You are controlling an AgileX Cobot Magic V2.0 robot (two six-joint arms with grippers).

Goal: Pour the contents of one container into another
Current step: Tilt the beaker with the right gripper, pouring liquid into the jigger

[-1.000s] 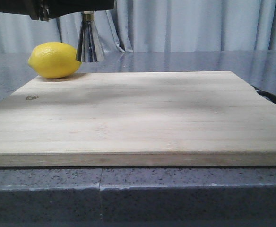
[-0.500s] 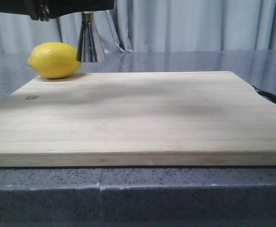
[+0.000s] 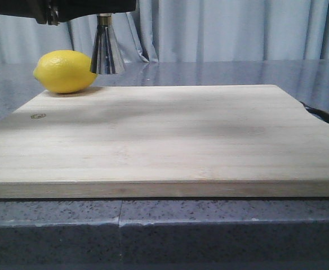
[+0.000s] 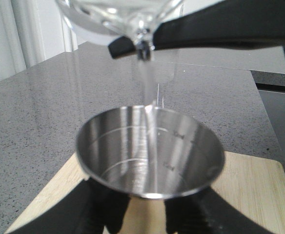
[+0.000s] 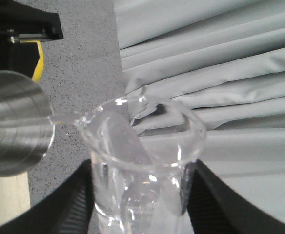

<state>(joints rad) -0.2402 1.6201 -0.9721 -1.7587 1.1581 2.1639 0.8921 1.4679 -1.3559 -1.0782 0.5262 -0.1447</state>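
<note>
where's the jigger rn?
Front view: jigger hangs top left, held off the cutting board, just right of the lemon, under the tilted beaker.

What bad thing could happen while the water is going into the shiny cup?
The stream from the beaker falls from above the rim of the jigger, so a small wobble might send water onto the board. The jigger is held up in the air by the left gripper, so tipping it could spill what is inside. How full it is cannot be seen, so it might overflow.
</note>
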